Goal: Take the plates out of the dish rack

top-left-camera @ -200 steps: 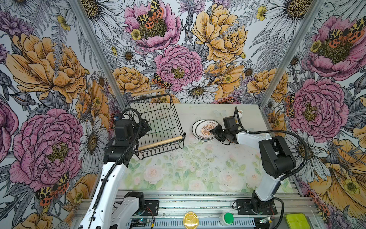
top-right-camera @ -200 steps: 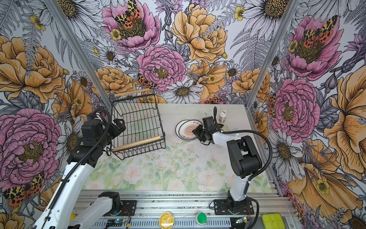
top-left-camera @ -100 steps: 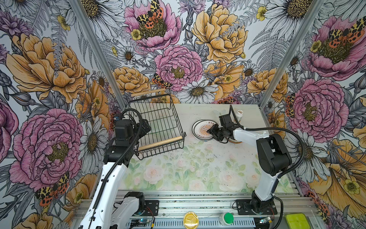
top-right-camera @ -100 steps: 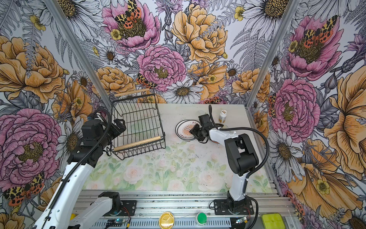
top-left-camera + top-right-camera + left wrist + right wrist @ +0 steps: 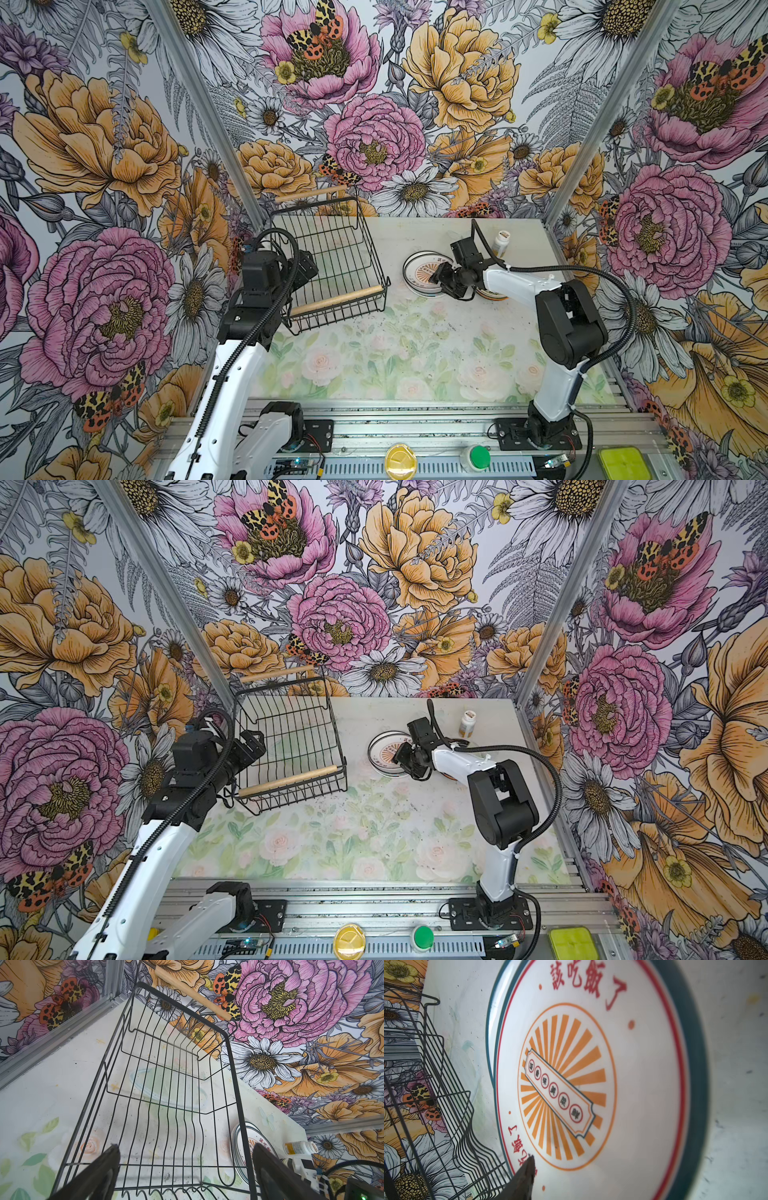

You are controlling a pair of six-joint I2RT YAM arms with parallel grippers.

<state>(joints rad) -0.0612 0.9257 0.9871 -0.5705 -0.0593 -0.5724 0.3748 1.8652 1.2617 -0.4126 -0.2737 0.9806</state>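
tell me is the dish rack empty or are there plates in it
Empty. Only bare table shows through the dish rack wires in the left wrist view; the plates lie stacked on the table beside it.

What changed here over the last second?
The right hand slid left over the top plate, toward the rack; whether it has let go cannot be told. The left hand, open at the rack's edge, the rack itself and the bottle stayed put.
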